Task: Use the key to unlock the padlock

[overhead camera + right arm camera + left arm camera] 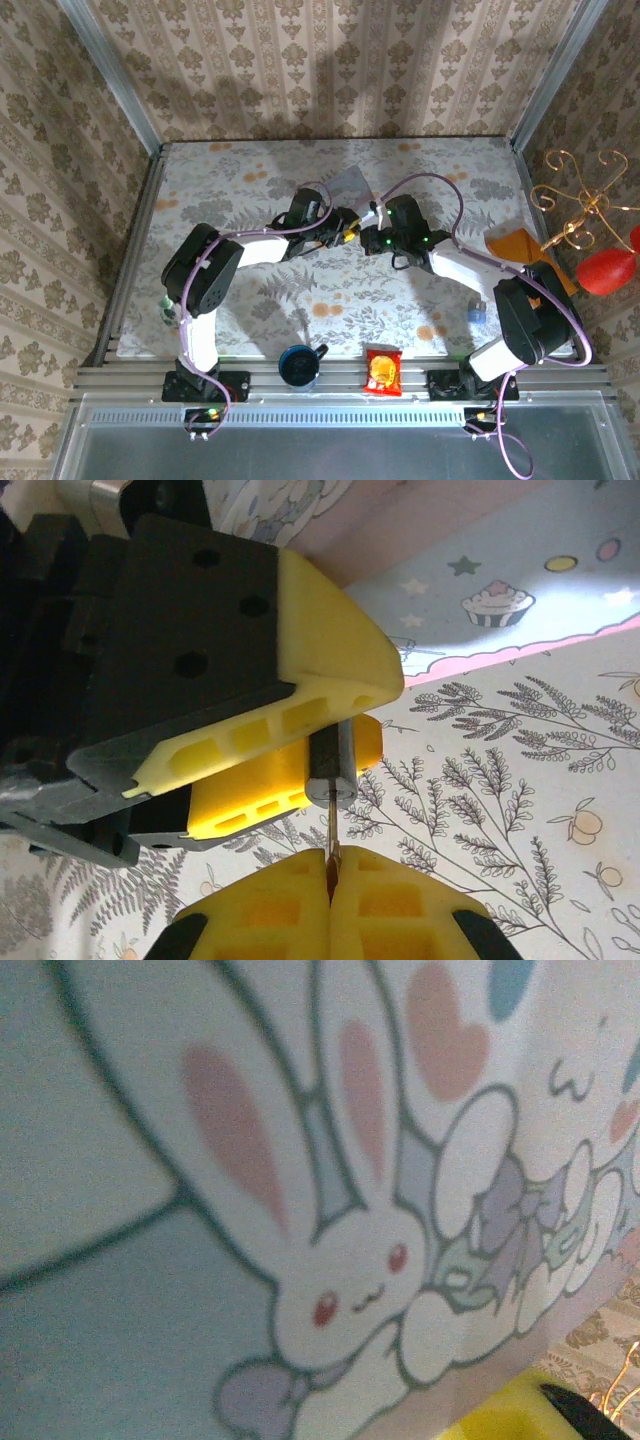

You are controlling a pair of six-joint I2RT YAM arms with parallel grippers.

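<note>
1. Right wrist view: the right fingers (400, 905), with yellow pads, are pressed tight together on the thin blade of the key (329, 835). The blade stands straight up out of them.
2. The key tip meets the lower end of the padlock (332, 765), which looks from here like a small dark and silvery barrel. How far in the blade sits, I cannot tell.
3. The padlock is clamped between the left fingers (330, 650), yellow on a black body, and held above the floral worktop (520, 780). Its shackle is hidden by them.
4. Behind the lock lies the pale tin box (520, 570), printed with stars and a cupcake.
5. Left wrist view: the tin's bunny print is very close and blurred. A corner of a yellow finger shows at the bottom right.
6. Top external view: both arms reach in and meet near the middle of the worktop, just in front of the tin box.
7. On the near edge sit a dark blue cup (298, 365) and a red snack packet (382, 370), well apart from the fingers.
</note>
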